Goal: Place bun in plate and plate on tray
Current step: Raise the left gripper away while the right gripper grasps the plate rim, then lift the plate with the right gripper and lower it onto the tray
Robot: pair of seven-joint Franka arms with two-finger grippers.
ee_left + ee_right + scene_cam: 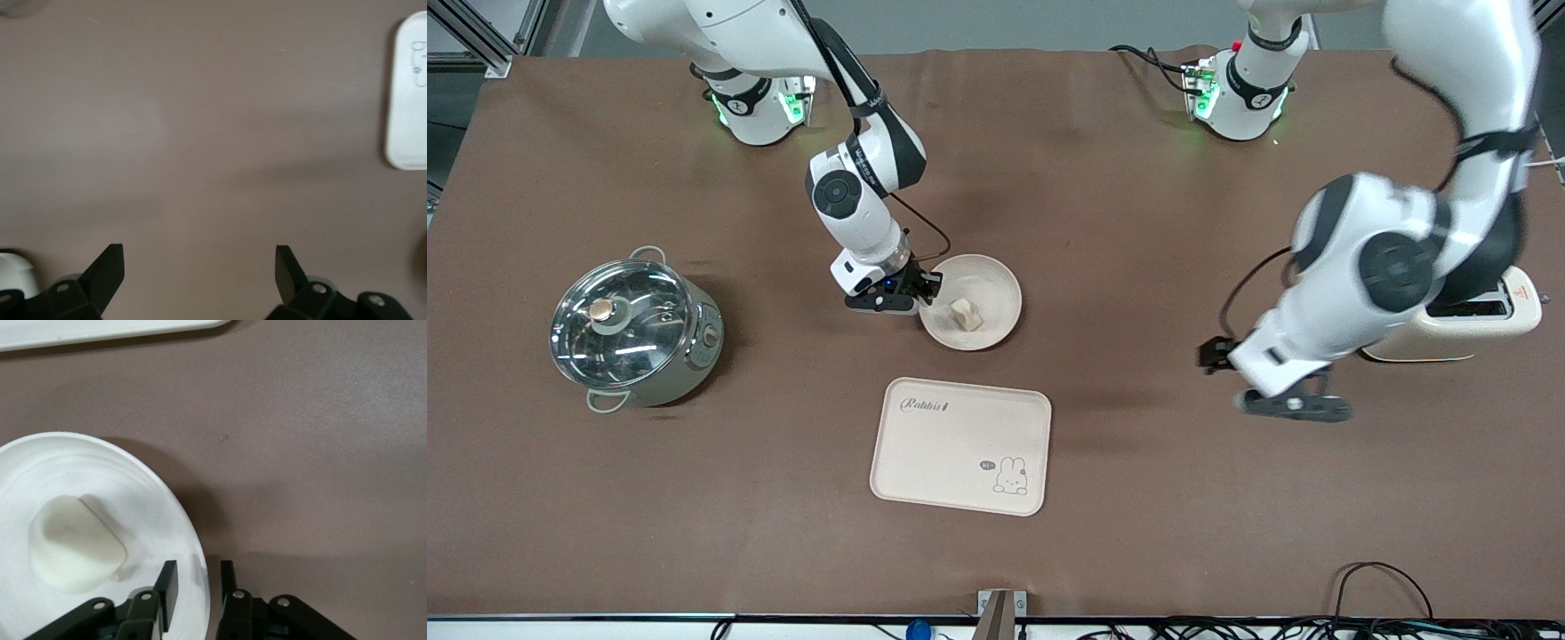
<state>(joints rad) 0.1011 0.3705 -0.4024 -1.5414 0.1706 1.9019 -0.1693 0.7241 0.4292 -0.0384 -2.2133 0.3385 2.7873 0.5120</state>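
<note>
On the brown, matte desk (1103, 222) the bun (964, 314), a small cream-white rounded chunk with a soft, smooth skin, lies inside the plate (996, 276), toward the side of the dish nearer the front camera. That plate is round and shallow, plain cream-white, with a raised rim and faint concentric rings across its floor. It sits directly on the desk, not on the tray (960, 458), which lies nearer the front camera and apart from it. Rectangular with rounded corners and a low lip, the tray is cream and carries a "Rabbit" script in one corner and a small rabbit drawing in another.

At the plate's edge toward the right arm's end of the desk, the right hand (927, 298) is down low, and its two black fingers (168, 587) straddle the raised rim, one inside the dish and one outside, with only a narrow gap between them; whether they already press the rim I cannot tell.

Toward the left arm's end of the desk, the left hand (1294, 406) hangs over bare desk with its dark, wedge-tipped fingers (107, 270) spread wide apart and nothing between them; this arm is moving quickly.

A grey-green pot (636, 331) with a glass lid and loop handles stands at the right arm's end. A cream toaster (1485, 324) with rounded corners sits at the left arm's end, partly hidden by the left arm.
</note>
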